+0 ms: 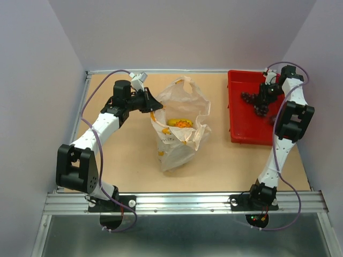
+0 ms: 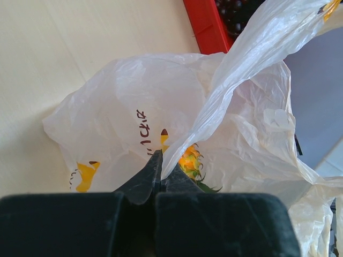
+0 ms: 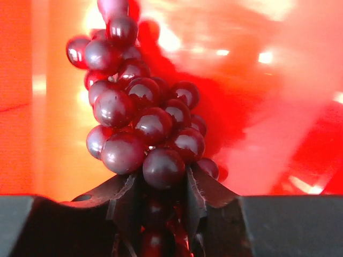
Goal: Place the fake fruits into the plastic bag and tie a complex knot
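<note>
The translucent plastic bag (image 1: pixel 179 126) stands open mid-table, with the orange-yellow pineapple (image 1: pixel 181 123) inside; the bag also fills the left wrist view (image 2: pixel 134 101), the pineapple (image 2: pixel 190 160) just past my fingers. My left gripper (image 1: pixel 156 105) (image 2: pixel 159 160) is shut on the bag's left rim and holds it up. My right gripper (image 1: pixel 261 101) (image 3: pixel 161 184) is shut on the dark grape cluster (image 3: pixel 142 123) in the red tray (image 1: pixel 241 120); the grapes (image 1: pixel 254 101) still lie there. No knot shows.
The red tray (image 2: pixel 206 24) lies at the back right, near the purple right wall. The table's metal rail (image 1: pixel 182 202) runs along the front. The bag's far handle loop (image 1: pixel 185 83) sticks up toward the back wall.
</note>
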Motion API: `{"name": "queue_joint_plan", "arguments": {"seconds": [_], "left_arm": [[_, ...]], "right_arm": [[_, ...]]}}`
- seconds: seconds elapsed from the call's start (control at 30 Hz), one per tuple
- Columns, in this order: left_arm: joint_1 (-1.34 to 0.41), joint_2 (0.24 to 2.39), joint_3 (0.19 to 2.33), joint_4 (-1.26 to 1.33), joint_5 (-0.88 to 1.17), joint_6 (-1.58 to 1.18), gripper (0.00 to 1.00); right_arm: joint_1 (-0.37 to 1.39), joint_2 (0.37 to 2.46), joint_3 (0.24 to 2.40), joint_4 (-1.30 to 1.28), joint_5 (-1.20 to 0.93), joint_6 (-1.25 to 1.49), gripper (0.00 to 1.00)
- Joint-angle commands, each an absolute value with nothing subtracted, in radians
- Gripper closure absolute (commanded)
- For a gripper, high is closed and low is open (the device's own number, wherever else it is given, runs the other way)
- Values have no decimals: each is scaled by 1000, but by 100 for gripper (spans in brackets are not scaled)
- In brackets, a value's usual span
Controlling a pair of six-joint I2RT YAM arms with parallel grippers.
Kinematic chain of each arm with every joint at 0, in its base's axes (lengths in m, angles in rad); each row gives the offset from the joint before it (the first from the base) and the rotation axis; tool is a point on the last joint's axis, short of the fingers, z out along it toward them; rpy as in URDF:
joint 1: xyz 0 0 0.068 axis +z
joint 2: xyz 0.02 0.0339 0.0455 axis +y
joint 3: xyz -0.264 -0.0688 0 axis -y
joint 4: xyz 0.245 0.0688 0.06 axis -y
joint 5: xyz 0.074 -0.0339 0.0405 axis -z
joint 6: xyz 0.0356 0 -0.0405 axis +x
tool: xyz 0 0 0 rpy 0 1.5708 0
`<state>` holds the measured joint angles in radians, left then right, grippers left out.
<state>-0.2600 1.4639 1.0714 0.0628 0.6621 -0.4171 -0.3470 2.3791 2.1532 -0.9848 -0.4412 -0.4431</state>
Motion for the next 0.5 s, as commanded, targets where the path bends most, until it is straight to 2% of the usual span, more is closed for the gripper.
{"name": "queue_joint_plan", "arguments": {"seconds": [0.0, 0.03, 0.33, 0.47], "left_arm": [[-255, 1453, 1077, 101, 689, -410, 100], [-253, 1453, 1078, 101, 690, -408, 100], [-255, 1460, 1089, 101, 693, -408, 100], [-255, 1463, 1097, 101, 696, -411, 100]], "right_arm": [[-336, 2238, 2167, -1060, -635, -390, 95], [-336, 2224, 2178, -1060, -652, -377, 100], [-336, 2083, 2239, -1106, -801, -301, 100], [-336, 2011, 2302, -1108, -946, -223, 100]]}}
